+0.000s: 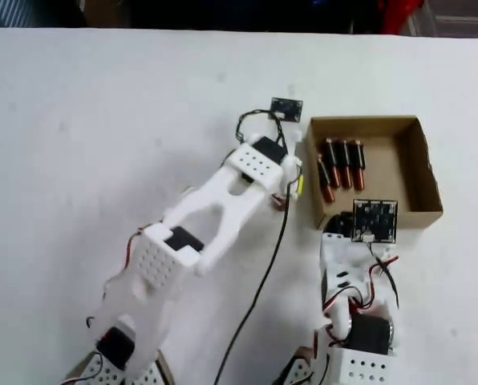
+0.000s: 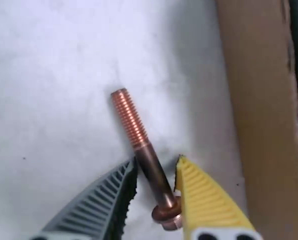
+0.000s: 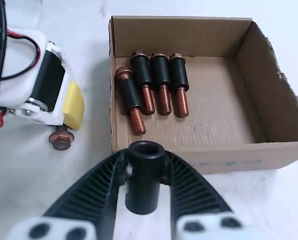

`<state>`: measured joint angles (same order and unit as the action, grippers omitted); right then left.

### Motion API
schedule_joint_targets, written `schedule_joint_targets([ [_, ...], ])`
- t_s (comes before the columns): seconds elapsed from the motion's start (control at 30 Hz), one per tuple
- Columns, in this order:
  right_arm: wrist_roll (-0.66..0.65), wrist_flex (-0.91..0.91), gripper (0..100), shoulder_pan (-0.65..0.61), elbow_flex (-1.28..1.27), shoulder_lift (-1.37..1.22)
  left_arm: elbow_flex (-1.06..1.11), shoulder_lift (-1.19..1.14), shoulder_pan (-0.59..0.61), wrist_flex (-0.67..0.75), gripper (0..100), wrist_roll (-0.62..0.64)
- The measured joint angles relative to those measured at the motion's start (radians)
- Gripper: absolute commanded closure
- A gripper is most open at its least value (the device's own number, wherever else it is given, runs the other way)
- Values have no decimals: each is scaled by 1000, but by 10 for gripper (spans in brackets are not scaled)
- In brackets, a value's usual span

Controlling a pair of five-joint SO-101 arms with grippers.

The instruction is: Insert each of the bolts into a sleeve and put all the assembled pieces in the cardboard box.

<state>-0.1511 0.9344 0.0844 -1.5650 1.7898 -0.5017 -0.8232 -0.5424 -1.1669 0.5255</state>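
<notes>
A copper bolt lies flat on the white table beside the cardboard box. My left gripper is open and straddles the bolt's shank near the head, grey finger against it, yellow finger a little off. The bolt's head shows under that yellow finger. My right gripper is shut on a black sleeve, held upright just in front of the box. Several assembled pieces lie side by side in the box's left half.
From above, the left arm stretches diagonally to the box's left wall. The right arm stands at the box's near side. A black cable runs across the table between the arms.
</notes>
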Motion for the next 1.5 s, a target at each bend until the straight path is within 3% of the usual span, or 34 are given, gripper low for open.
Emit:
schedule_joint_targets([
  [0.1,0,0,964,0,0,0,0,0,5,0,989,3],
  [0.2,0,0,964,0,0,0,0,0,20,2,950,0],
  [0.33,0,0,964,0,0,0,-2,0,49,-12,979,0],
  [0.53,0,0,964,0,0,0,-32,0,94,-124,978,-12],
  [0.73,0,0,964,0,0,0,-123,-3,150,-296,978,-176],
  [1.03,0,0,964,0,0,0,-313,-3,238,-580,978,-296],
  [1.33,0,0,964,0,0,0,-328,-3,400,-601,979,-512],
  [1.5,0,0,964,0,0,0,-328,-3,417,-601,979,-578],
])
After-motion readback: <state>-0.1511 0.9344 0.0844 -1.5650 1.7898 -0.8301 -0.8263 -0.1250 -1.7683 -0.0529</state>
